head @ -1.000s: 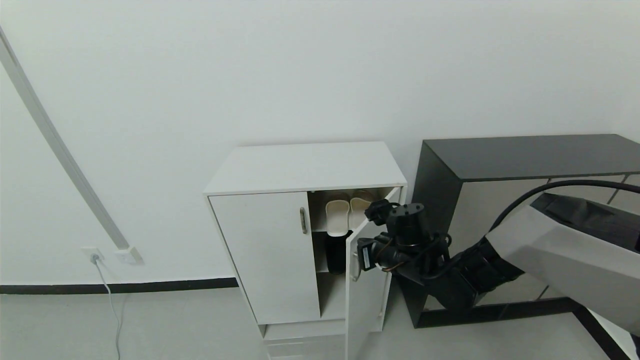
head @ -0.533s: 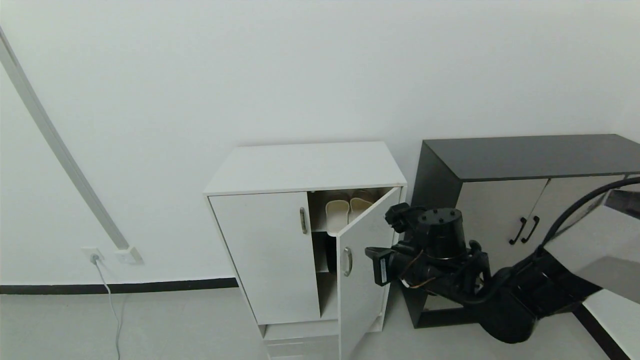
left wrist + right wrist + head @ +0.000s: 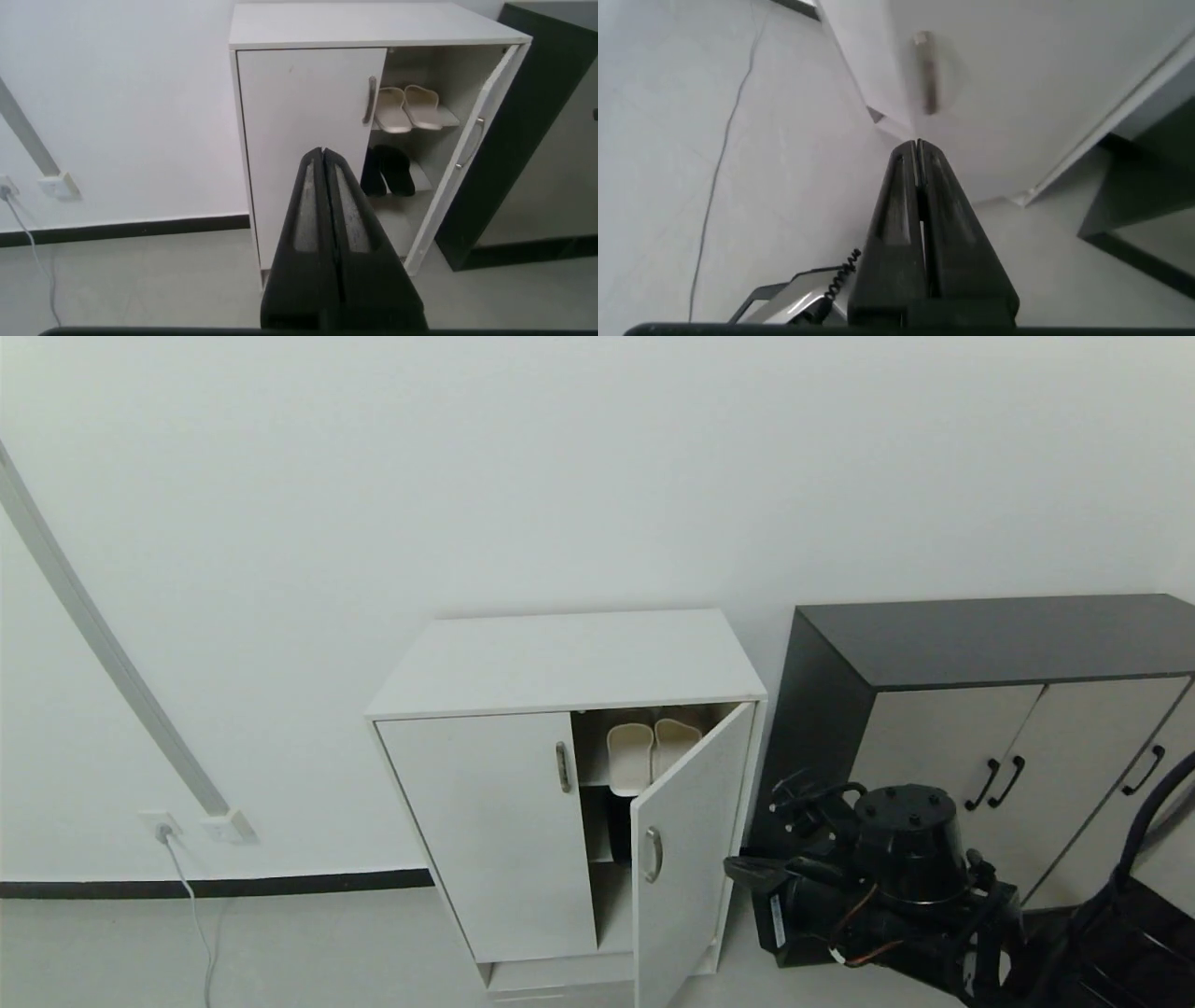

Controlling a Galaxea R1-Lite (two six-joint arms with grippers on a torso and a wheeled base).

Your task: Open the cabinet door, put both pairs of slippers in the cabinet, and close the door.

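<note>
White cabinet [image 3: 560, 663] with silver handles [image 3: 563, 766]. Inside it are cream slippers [image 3: 630, 758] and, beneath them, black slippers [image 3: 388, 170]. Beside it stands a black sideboard [image 3: 990, 639] with grey doors and black handles.

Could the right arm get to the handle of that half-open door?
Probably yes: the right tool points at the door, at its outer face; the handle lies just ahead, and nothing stands between. The tool is shut, so pushing looks easier than gripping.

Left gripper [image 3: 322, 155]: fingers pressed flat together, holding nothing.
Right gripper [image 3: 918, 147]: fingers pressed together, holding nothing.
Right arm [image 3: 904, 882]: low, stretched forward, wrist bent.
</note>
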